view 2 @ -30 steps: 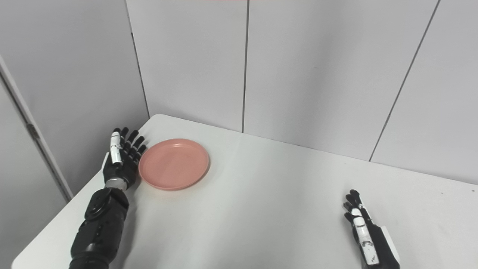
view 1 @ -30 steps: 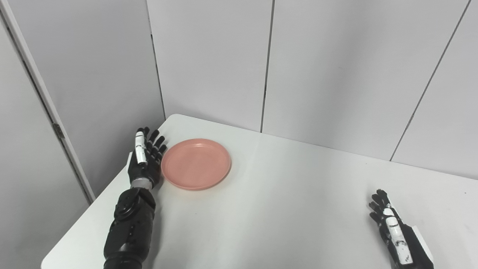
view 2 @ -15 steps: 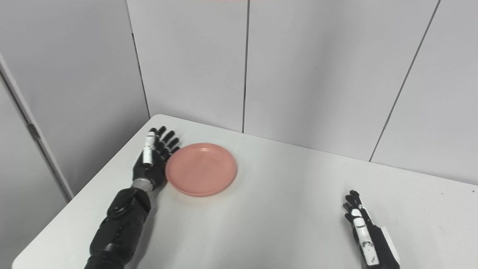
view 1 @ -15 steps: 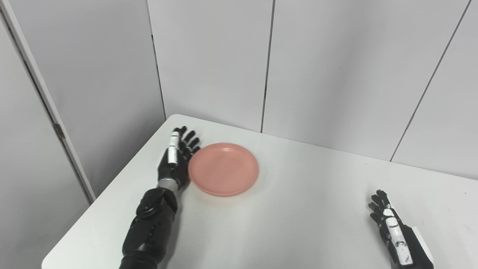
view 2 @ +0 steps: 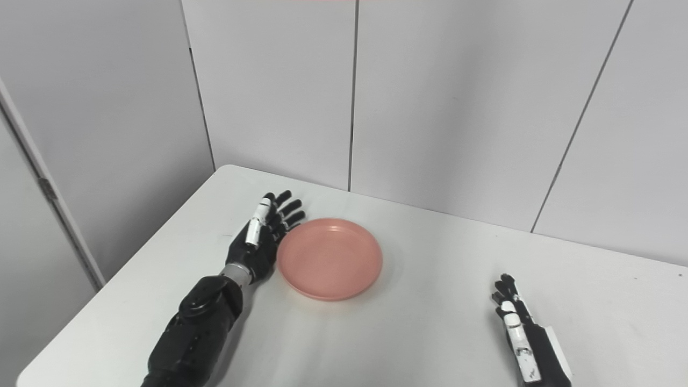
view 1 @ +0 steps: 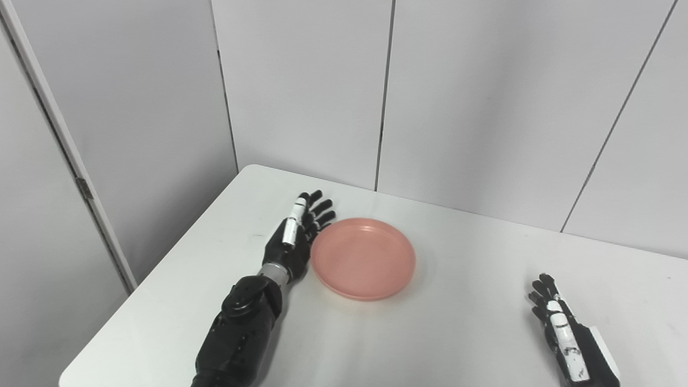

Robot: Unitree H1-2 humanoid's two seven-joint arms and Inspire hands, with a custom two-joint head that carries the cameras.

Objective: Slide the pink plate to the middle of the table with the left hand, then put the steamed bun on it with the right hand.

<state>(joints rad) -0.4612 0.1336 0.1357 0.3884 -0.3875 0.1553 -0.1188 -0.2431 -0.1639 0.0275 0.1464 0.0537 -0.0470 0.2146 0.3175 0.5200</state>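
The pink plate (view 1: 363, 258) lies flat and empty on the white table (view 1: 457, 322), a little left of the table's middle. My left hand (view 1: 294, 239) rests on edge against the plate's left rim, open, fingers straight and pointing away from me. At the bottom right my right hand (view 1: 561, 328) lies on the table, open, fingers stretched forward, holding nothing. No steamed bun shows in either view.
Grey wall panels (view 1: 484, 97) stand close behind the table. The table's left edge (view 1: 161, 269) runs diagonally beside my left arm, with a drop beyond it. A grey door frame (view 1: 64, 156) stands at the far left.
My left hand has pushed the pink plate to the right and slightly toward me, away from the table's left corner. The right hand has stayed almost still.
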